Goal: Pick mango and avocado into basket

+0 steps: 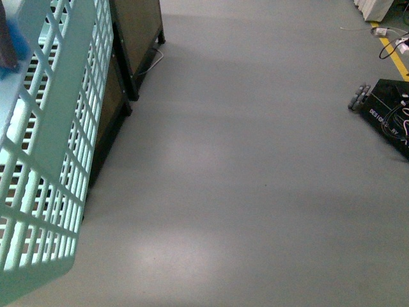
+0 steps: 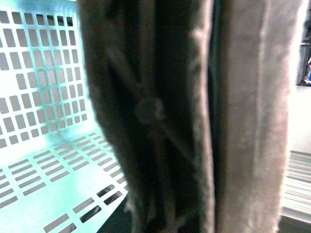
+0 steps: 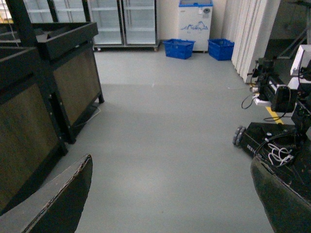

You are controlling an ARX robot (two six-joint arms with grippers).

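Basket (image 1: pixel 51 160) hangs tilted above the floor (image 1: pixel 243 160). Right fingers (image 3: pixel 63 199) spread, empty. Left fingers (image 2: pixel 252 121): closed on the basket.

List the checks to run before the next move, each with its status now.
1. Sight of mango: not ok, no view shows it.
2. Sight of avocado: not ok, none visible.
3. Sight of basket: ok, close to the front camera, on the left.
4. The right claw open, nothing between its fingers: ok.
5. Grip of left claw: ok, closed on the basket.
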